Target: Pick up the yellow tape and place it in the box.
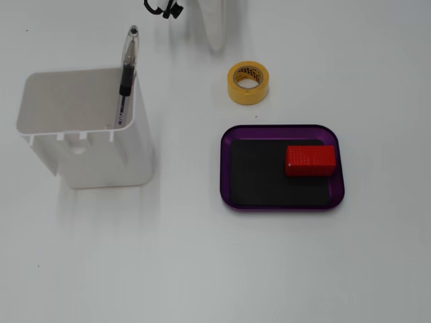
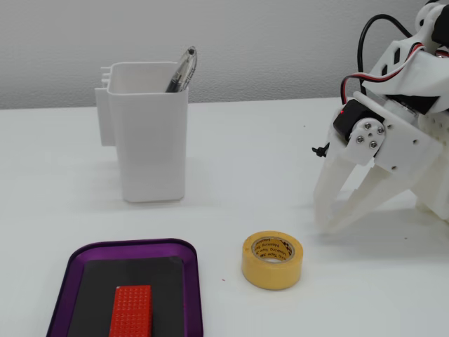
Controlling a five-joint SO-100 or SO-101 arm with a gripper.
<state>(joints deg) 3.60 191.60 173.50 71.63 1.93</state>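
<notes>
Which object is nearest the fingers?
The tape: it lies flat on the table just beside the fingers. The tray, brick and box sit farther off.

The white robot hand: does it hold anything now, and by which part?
Nothing is held. The hand is closed and empty beside the small yellow tape roll, not touching it.

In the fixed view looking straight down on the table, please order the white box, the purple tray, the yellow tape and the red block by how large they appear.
Largest to smallest:
1. white box
2. purple tray, close behind the box in outline
3. red block and yellow tape: too alike to rank
</notes>
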